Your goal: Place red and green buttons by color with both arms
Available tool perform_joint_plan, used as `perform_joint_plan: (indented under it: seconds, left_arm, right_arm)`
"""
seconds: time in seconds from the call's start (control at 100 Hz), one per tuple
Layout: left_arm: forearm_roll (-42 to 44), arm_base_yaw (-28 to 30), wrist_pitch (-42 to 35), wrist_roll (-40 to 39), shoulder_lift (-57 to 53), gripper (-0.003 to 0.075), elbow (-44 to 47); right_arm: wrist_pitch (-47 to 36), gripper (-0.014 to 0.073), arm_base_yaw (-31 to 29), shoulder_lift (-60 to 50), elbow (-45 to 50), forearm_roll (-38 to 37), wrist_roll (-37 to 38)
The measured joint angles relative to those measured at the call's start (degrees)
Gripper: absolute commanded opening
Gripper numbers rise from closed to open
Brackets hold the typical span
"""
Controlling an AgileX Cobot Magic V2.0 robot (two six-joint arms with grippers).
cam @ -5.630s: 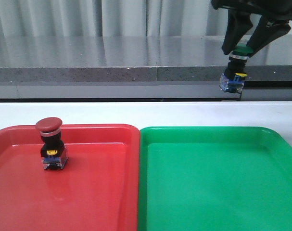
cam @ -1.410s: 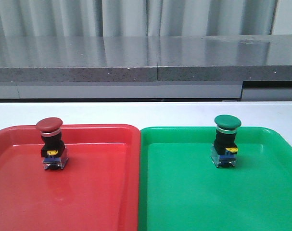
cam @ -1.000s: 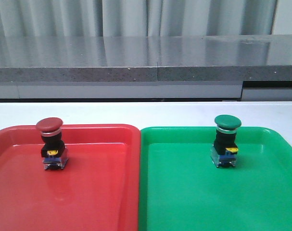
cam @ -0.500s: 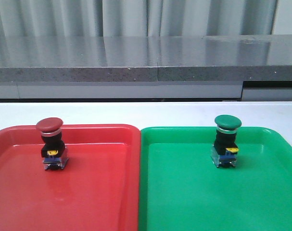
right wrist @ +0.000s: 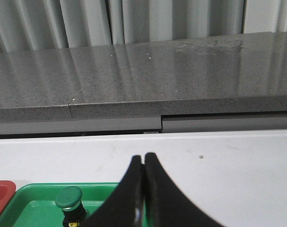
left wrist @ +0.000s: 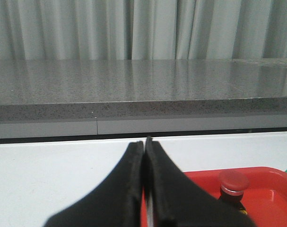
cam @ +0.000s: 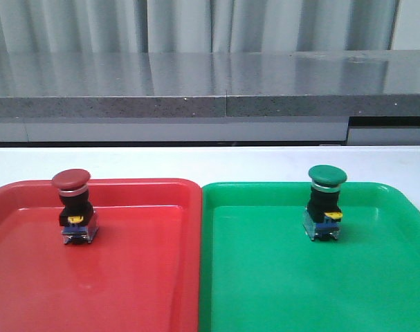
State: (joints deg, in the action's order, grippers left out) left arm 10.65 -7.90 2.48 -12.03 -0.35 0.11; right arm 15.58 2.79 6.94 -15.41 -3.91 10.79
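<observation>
Buttons are what this job turns on, and from where I stand both look sorted, though the biggest things come first: the white table (cam: 265, 162) carries two trays side by side, touching along their inner edges, and I'll place everything else by the red tray (cam: 140, 277). The green tray (cam: 279, 277) lies just to its right. Behind both runs a grey stone ledge (cam: 196, 83) with pale curtains (cam: 196, 24) above it. Neither arm shows in the front view; each wrist camera looks out level over the table from in front of the trays, which suggests to me the arms are parked clear so nothing gets knocked. The left gripper (left wrist: 144, 146) has its fingers pressed together with nothing between them, and the right gripper (right wrist: 143, 161) is likewise closed up tight and empty. The red button (cam: 74, 207) stands upright inside the red tray, toward its far left part, cap up on its bluish base, a stable way to rest since the base is the flat end. The green button (cam: 326, 202) stands upright the same way in the green tray, well to the right of the red tray and near that tray's far rim. Each colour matches its tray, so I judge nothing remains to be done
</observation>
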Motion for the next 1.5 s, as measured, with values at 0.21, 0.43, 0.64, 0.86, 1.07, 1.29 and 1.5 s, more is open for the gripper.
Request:
perform_joint_plan:
  seconds: [0.21, 0.43, 0.64, 0.86, 1.07, 1.29, 1.5]
  left_arm:
    - [0.00, 0.00, 0.00, 0.00, 0.00, -0.0019, 0.00]
    - [0.00, 0.00, -0.13, 0.00, 0.00, -0.0019, 0.00]
    - [0.00, 0.00, -0.13, 0.00, 0.00, -0.0019, 0.00]
    - [0.00, 0.00, -0.13, 0.00, 0.00, -0.0020, 0.00]
    - [0.00, 0.00, -0.13, 0.00, 0.00, -0.0019, 0.00]
    - [0.00, 0.00, -0.13, 0.00, 0.00, -0.0019, 0.00]
    - [0.00, 0.00, -0.13, 0.00, 0.00, -0.0020, 0.00]
  right_arm:
    - [-1.73, -0.0067, -2.28, -7.11, 7.59, 2.13, -0.50]
    - [-7.77, -0.0067, -5.44, -7.55, 13.24, 2.63, -0.59]
    - [-14.01, -0.0067, -5.55, -7.55, 16.85, 2.50, -0.59]
    - [-15.01, -0.0067, -5.55, -7.55, 16.93, 2.04, -0.72]
    - [-15.01, -0.0067, -5.55, -7.55, 16.93, 2.00, -0.81]
    - [-15.01, -0.0067, -5.55, -7.55, 16.93, 2.00, -0.94]
    - [-15.01, -0.0067, -5.55, -7.55, 16.93, 2.00, -0.94]
